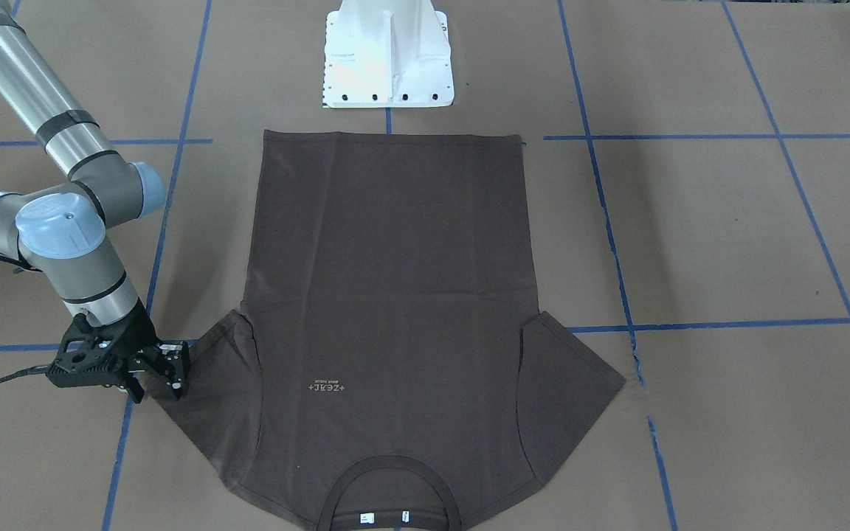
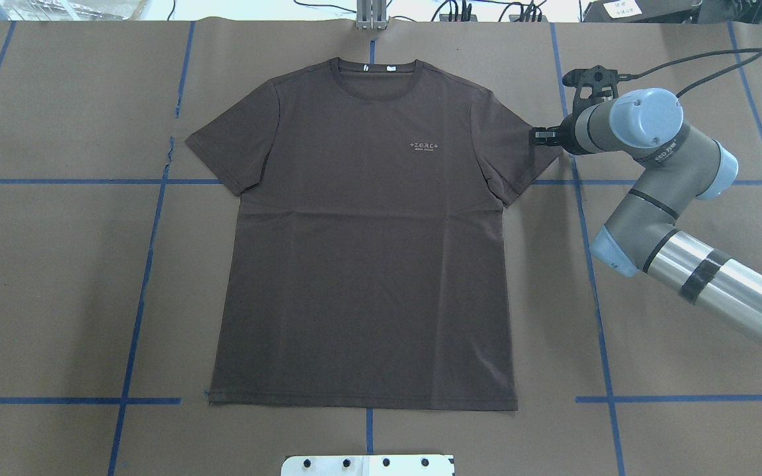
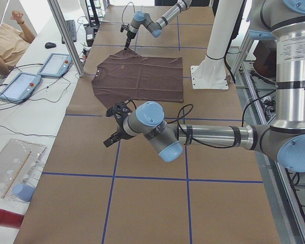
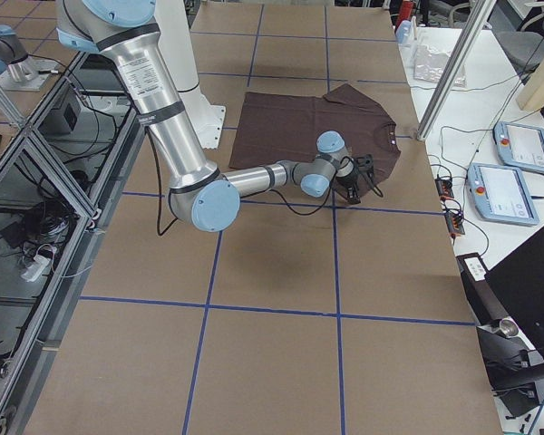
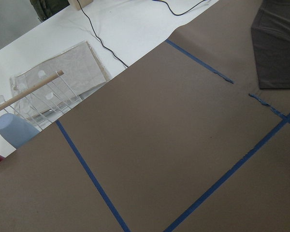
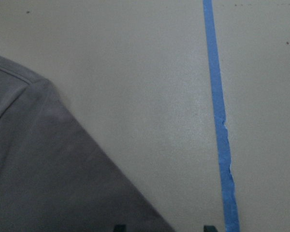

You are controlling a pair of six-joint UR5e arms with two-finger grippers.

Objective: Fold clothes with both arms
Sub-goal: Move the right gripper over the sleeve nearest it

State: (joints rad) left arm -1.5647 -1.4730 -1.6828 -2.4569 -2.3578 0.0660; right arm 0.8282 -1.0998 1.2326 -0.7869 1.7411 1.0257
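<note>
Front view: brown T-shirt (image 1: 388, 295) is lying flat mid-table, with its collar (image 1: 395, 461) getting cut off at 6 o'clock.

Overhead: chest lettering (image 2: 423, 145) is reading roughly "+ZERC+", and the small line under it is unreadable.

Left-side view: left gripper (image 3: 112, 139) is hovering over bare paper (image 3: 142, 203). Can't tell its jaws.

Right wrist: right gripper (image 6: 163, 227) is barely peeking in at 6 o'clock, fingertips (image 6: 118, 227) spread apart at the sleeve (image 6: 48, 183) edge.

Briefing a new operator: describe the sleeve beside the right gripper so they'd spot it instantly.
On the brown paper table, find the dark brown T-shirt lying flat. Its sleeve on the robot's right has the right gripper at its tip; the other sleeve has none nearby.
</note>
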